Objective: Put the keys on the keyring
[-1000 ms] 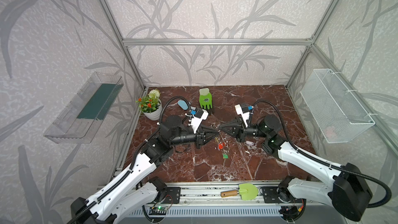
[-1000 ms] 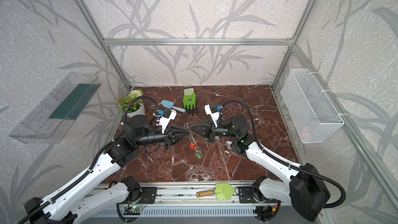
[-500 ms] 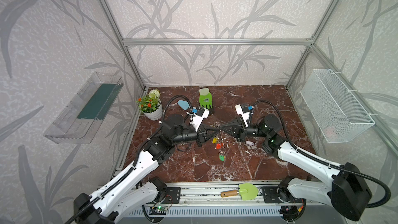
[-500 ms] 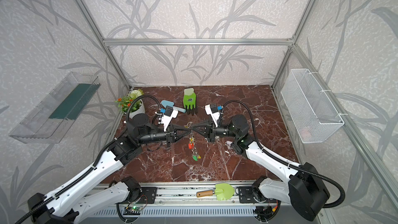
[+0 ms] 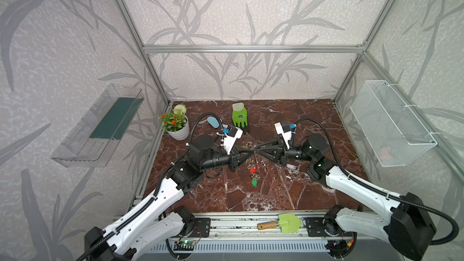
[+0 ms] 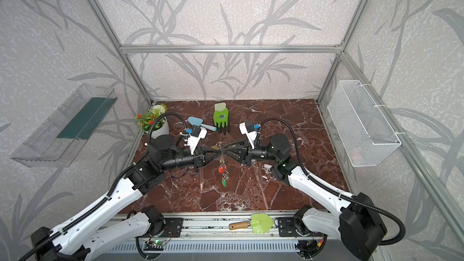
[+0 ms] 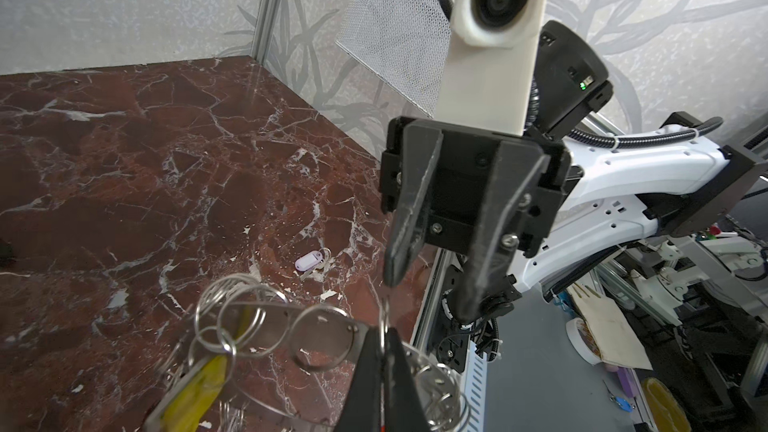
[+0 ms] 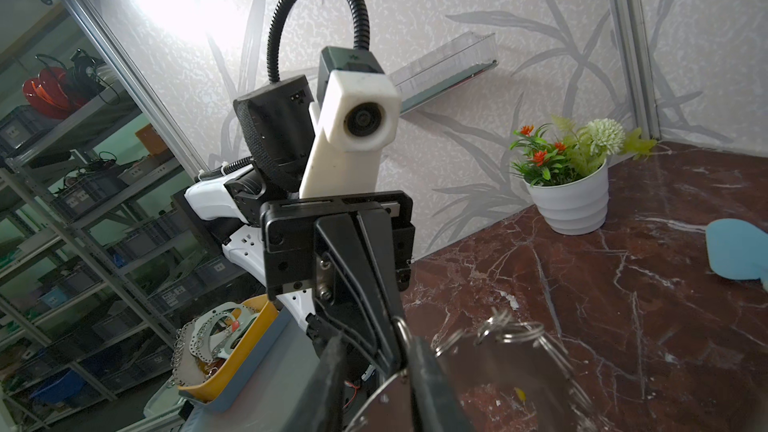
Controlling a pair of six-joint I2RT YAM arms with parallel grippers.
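Note:
The keyring (image 7: pixel 282 328), a flat grey metal disc hung with wire loops, is held above the table's middle. My left gripper (image 7: pixel 384 351) is shut on its rim beside a wire loop. A yellow key (image 7: pixel 195 388) hangs from it; in both top views a red key (image 5: pixel 253 169) and a green key (image 5: pixel 254 182) dangle below. My right gripper (image 7: pixel 432 297) faces the left gripper (image 5: pixel 251 149) tip to tip, open, its fingers (image 8: pixel 432 388) either side of the ring's edge. A lilac key (image 5: pixel 291 166) lies on the table below the right arm.
A potted plant (image 5: pixel 178 129), a blue trowel (image 5: pixel 213 121) and a green glove (image 5: pixel 239 118) sit at the back. A green trowel (image 5: pixel 286 223) lies on the front rail. A wire basket (image 5: pixel 391 126) hangs on the right wall, a clear shelf (image 5: pixel 100 126) on the left.
My left gripper has moved in and shut on the keyring. My right gripper, shut on it before, has now opened. The hanging keys have swung slightly.

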